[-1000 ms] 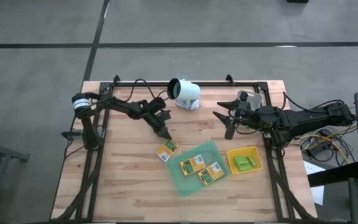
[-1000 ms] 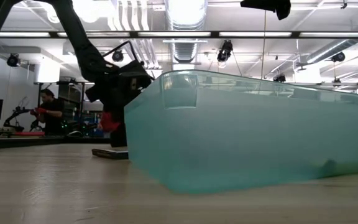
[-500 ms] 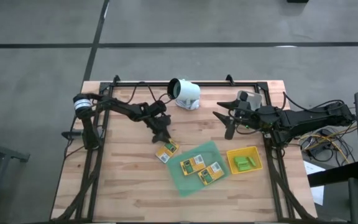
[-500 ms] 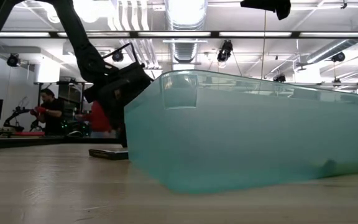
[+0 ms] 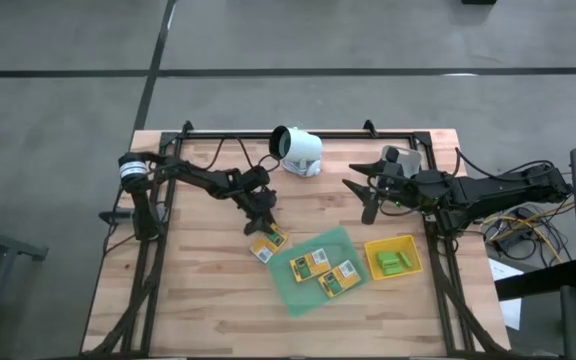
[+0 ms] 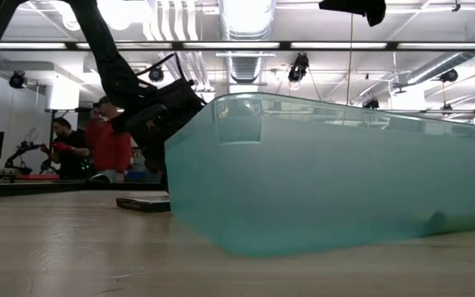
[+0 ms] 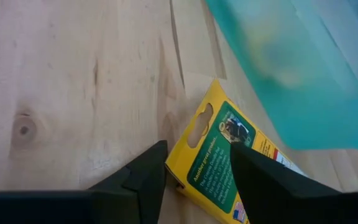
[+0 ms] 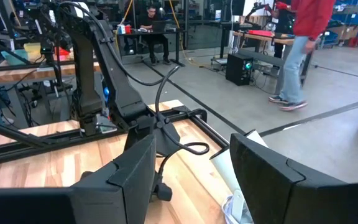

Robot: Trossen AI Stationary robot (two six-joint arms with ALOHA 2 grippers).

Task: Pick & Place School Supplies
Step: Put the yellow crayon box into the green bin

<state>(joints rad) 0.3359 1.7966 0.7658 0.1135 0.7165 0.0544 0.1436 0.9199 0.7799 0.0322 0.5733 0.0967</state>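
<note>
The wooden bench (image 5: 198,290) carries a translucent green tray (image 5: 303,296), taken here as the landmark. Two yellow-and-green packets (image 5: 324,272) lie flat on the tray. A shallow yellow tray (image 5: 373,246) stands just beside it on the right arm's side, with light-green blocks (image 5: 393,263) inside. A third packet (image 5: 268,243) lies on the bare wood just beside the tray's left-arm corner.

The left gripper (image 5: 257,224) is held low over the far end of that third packet. In the left wrist view its fingers (image 7: 143,179) are parted on either side of the packet's hang-hole end (image 7: 219,158), with nothing gripped. The right gripper (image 5: 369,207) is parked well apart from the tray, toward the bench's back rail, with its fingers spread and empty.

The packet is judged thin and flat, so a closing grip could slide over the card or push it along the wood. It could also be shoved under the tray's edge.

Compared with a second ago, the packet is seen in nearly the same place beside the tray. The left gripper has stayed close to the packet, and its fingers have closed very slightly.
</note>
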